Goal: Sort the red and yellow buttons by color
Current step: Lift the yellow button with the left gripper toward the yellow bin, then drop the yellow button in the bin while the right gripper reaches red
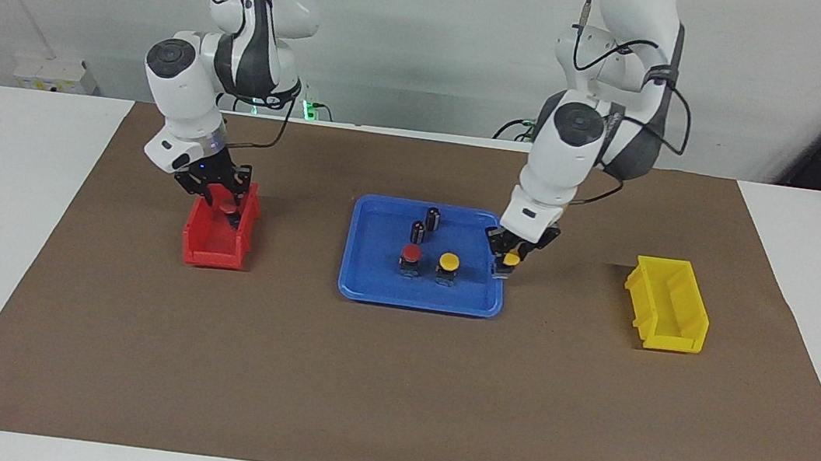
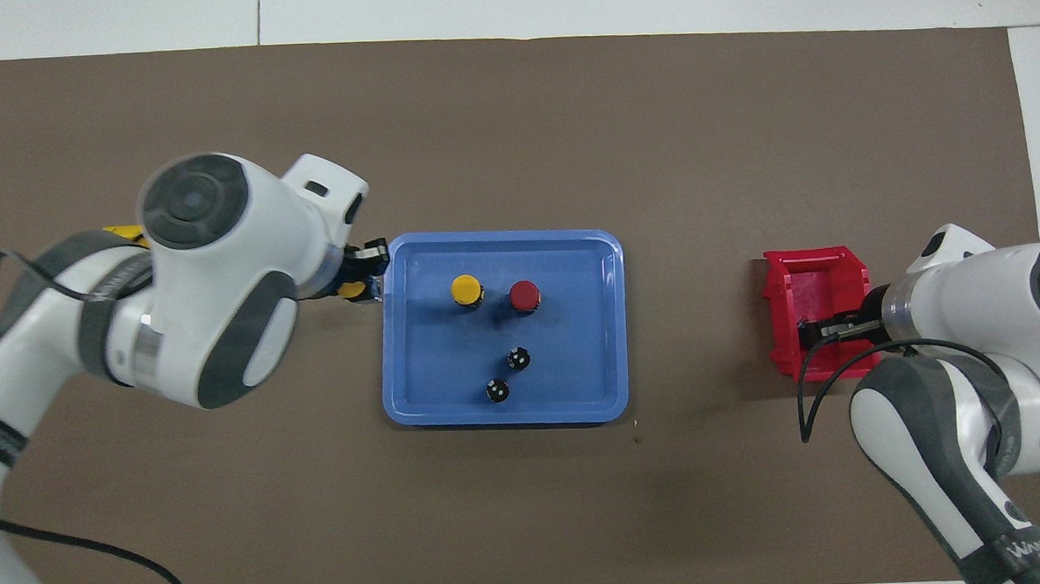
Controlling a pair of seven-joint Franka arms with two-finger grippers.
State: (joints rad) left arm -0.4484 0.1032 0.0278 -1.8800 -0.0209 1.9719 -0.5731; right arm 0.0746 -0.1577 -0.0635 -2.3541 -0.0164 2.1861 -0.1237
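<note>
Left claw (image 1: 508, 260) grips yellow button (image 1: 512, 259) over tray (image 1: 364, 287) edge; right claw (image 1: 224, 201) releases red button (image 1: 226, 203) over red bin (image 1: 208, 249).

High facing and overhead cameras, half a turn apart, share the blue tray (image 1: 360, 287).

You see a blue plastic tray (image 1: 364, 287) holding a red-capped push button on a black base (image 1: 411, 254), a yellow-capped one (image 1: 448, 261) and two black cylinders (image 1: 432, 218). At its three o'clock in the facing view sits a yellow bin (image 1: 670, 313), at nine o'clock a red bin (image 1: 208, 249), all on brown matting (image 1: 390, 392). The arms are white and grey.
</note>
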